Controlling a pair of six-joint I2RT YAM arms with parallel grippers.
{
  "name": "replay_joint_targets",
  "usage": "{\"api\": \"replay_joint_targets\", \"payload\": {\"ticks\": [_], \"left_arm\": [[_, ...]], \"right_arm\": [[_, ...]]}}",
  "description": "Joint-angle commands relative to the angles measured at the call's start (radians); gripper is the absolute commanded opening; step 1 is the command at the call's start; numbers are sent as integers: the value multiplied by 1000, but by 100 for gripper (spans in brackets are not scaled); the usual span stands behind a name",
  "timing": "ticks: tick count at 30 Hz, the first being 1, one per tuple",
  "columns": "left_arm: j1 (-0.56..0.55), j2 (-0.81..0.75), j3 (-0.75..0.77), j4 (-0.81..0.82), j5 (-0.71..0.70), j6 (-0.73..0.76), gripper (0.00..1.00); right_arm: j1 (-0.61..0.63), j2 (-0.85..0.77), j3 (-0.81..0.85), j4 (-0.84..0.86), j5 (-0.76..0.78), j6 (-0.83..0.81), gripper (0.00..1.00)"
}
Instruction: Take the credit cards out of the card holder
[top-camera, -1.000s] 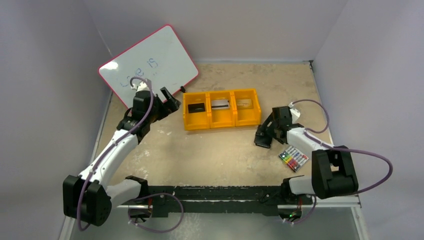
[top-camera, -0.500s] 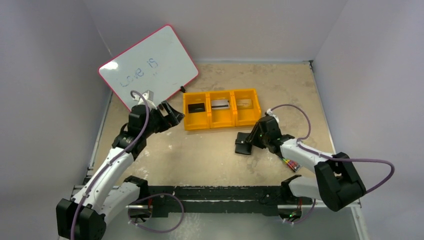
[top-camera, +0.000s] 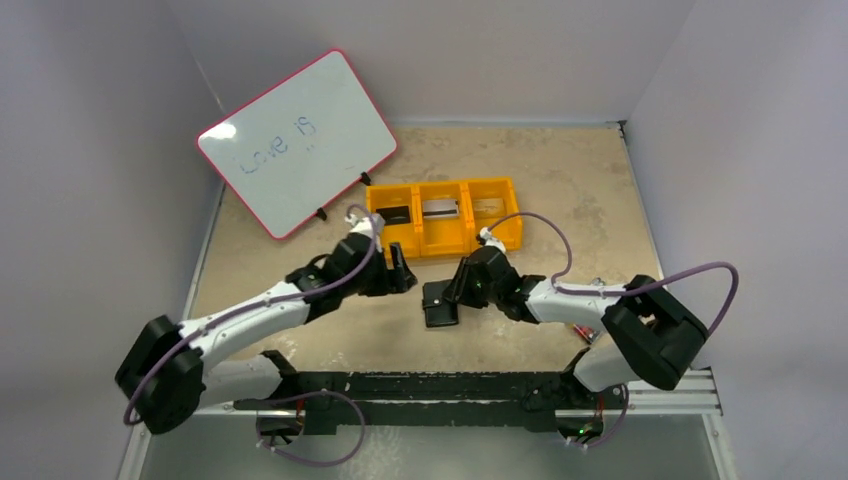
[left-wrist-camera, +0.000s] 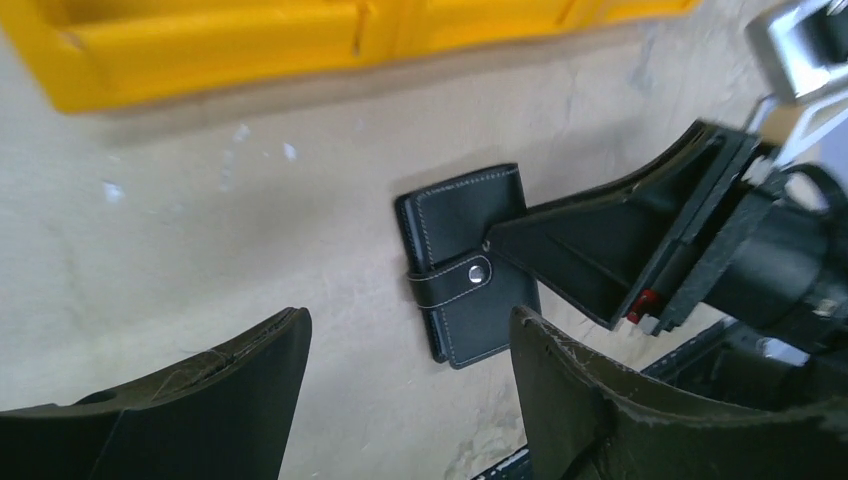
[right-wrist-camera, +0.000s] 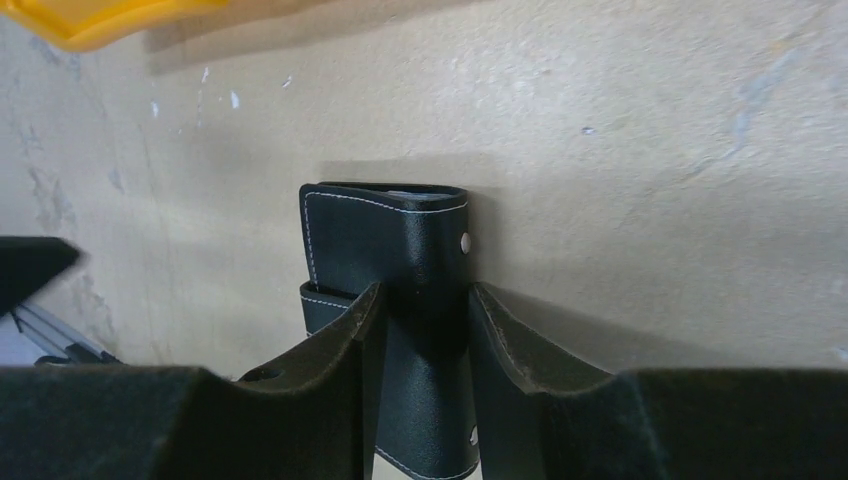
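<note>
From above: holds the closed card holder (top-camera: 436, 314) further left than a second ago, now just in front of the orange tray's (top-camera: 445, 245) middle, pinched in the right gripper (top-camera: 447, 300). Has the left gripper (top-camera: 402, 272) closer too, in front of the tray's left box.

From the left wrist: spread apart, nothing between, holder just ahead.

From the right wrist: clamped on the holder.

Sandy table (top-camera: 560, 170), grey walls, whiteboard (top-camera: 295, 140) behind the tray.

Bright, soft overhead light; top view fairly sharp. Glare spot on whiteboard (top-camera: 222, 131), 10 o'clock. Right wrist cam: wallet (right-wrist-camera: 385, 235) casts soft shadow twd 3 o'clock. Left wrist cam: tray (left-wrist-camera: 220, 45) at 12 o'clock shades table (left-wrist-camera: 200, 220) just under it.
</note>
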Motion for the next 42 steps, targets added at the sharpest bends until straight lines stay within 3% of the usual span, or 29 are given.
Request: {"api": "replay_joint_targets", "payload": {"ticks": [1,5,14,25,32,42], "left_arm": [[-176,139,70,99,-178,-77,72],[-300,282,115,127,-273,-136,72],[-347,440,205,56,-403,-150,67],[-371,494,243,5,-381,-102,54],[-382,506,264,-52,-379,-70,52],[-383,516,303,-109,-306,-55,59]], "right_arm": [[29,27,2,6,-19,50,37],[31,-20,-50,48,-12,108,38],[30,-84,-128,97,-48,175,37],[29,-10,-109,86,-39,202,36],[29,5,-104,80,-39,197,36],[29,4,-101,41,-8,206,36]]}}
